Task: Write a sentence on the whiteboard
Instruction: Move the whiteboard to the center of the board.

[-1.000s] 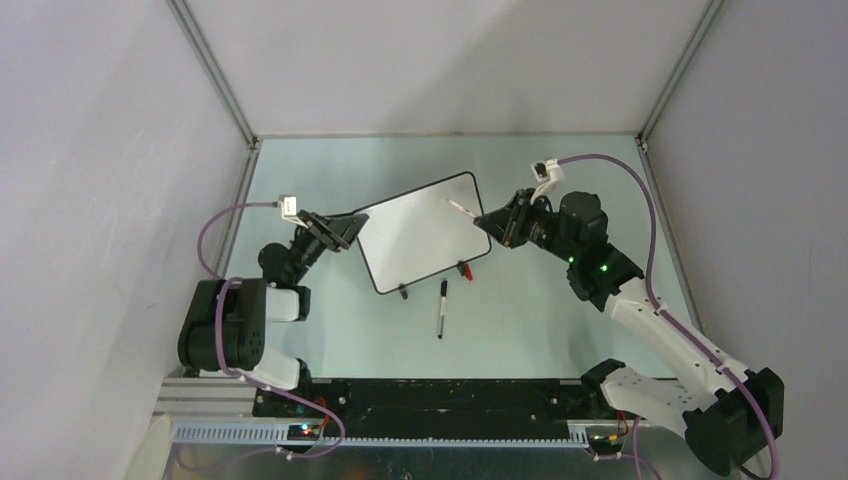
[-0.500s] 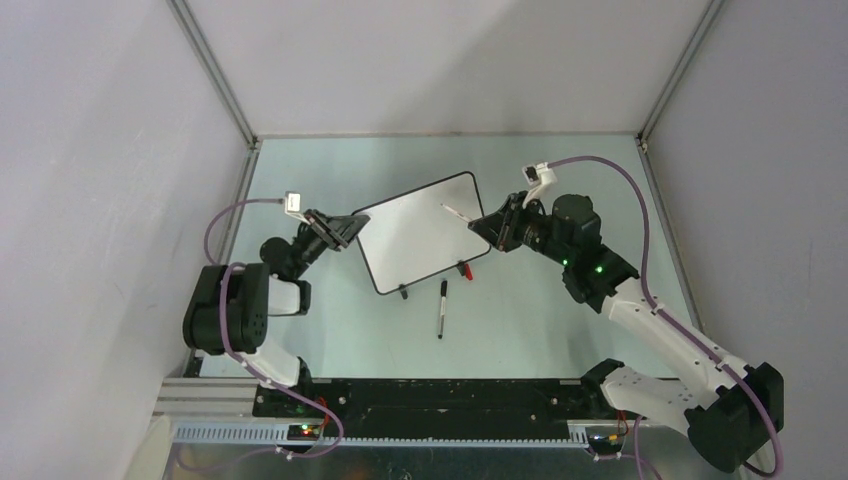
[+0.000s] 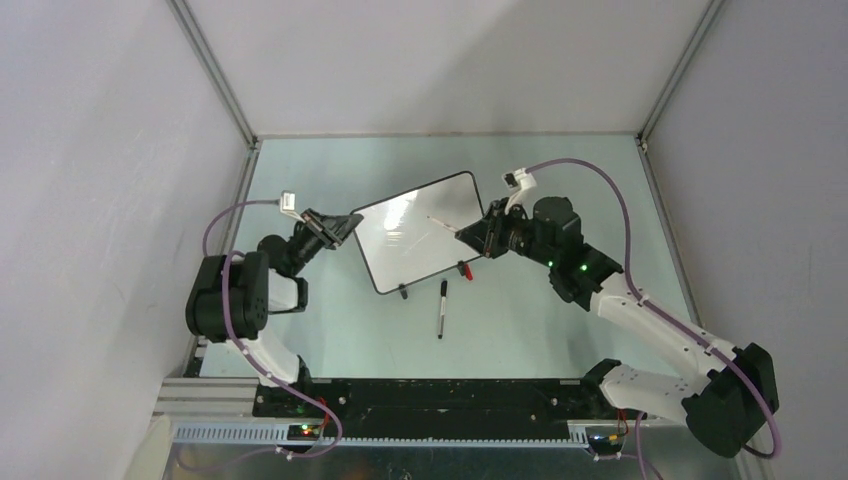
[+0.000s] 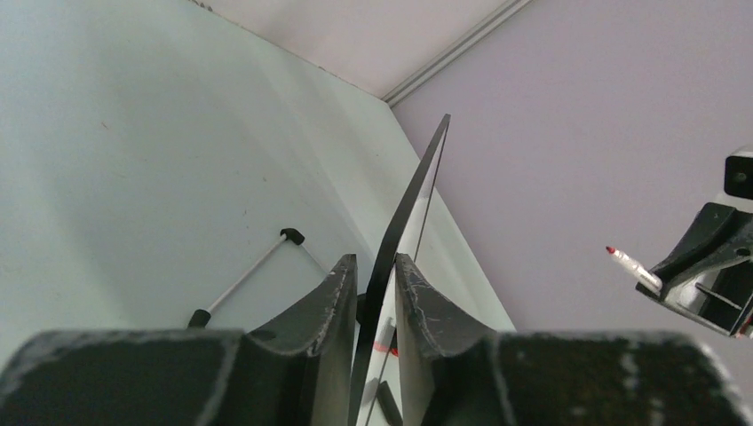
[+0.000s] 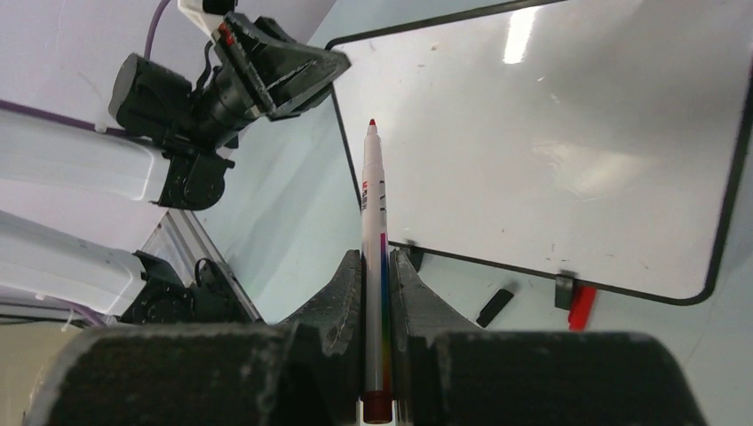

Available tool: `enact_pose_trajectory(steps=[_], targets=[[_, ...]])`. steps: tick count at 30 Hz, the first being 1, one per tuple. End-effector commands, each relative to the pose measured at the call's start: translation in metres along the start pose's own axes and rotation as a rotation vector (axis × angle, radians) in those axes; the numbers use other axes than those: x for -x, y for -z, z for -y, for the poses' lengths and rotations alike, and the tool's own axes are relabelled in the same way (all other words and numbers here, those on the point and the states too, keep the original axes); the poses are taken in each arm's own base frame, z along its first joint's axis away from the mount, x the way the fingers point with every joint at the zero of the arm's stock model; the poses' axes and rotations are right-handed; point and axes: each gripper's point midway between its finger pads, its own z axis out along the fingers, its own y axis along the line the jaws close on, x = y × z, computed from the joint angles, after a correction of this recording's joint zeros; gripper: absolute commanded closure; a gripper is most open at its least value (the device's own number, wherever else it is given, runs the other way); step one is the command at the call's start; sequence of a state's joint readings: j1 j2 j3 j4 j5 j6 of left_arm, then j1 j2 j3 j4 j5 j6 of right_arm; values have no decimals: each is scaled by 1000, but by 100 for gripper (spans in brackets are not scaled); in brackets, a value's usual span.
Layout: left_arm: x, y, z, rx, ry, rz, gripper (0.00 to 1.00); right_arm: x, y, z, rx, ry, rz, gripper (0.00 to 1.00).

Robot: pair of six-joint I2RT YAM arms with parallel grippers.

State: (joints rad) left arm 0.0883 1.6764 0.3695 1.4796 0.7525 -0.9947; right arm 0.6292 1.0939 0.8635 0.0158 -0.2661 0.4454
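Red-tipped marker [image 5: 372, 222] sits pinched tight between the right fingers [image 5: 342, 297], its tip now hanging over the right half of the whiteboard [image 3: 415, 240]. A second ago that tip was already over that half but nearer the board's right edge, so the right arm has swung left to bring it further in. The left fingers [image 4: 330, 297] have drawn in from wide to narrow, one on each side of the board's left edge. Whether they already clamp it I cannot tell.

The board stands tilted on its feet in the middle of the desk [image 3: 560, 180], in the same place as before. Its glossy face shows only glare and no red words. With the board nearly braced and the tip still well away from the face, writing has yet to start. A black pen [image 3: 441, 308] lies on the desk just near of the board.
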Motion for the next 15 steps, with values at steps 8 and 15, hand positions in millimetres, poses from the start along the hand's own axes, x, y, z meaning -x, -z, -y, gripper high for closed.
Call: enact_pose_trajectory(steps=[8,15], targets=[[10,-3,7,-43,-26,14,76,11,-27,-47,46,109,-28,100],[7,-3,12,-53,-36,8,76,14,-47,-63,35,130,-64,100]])
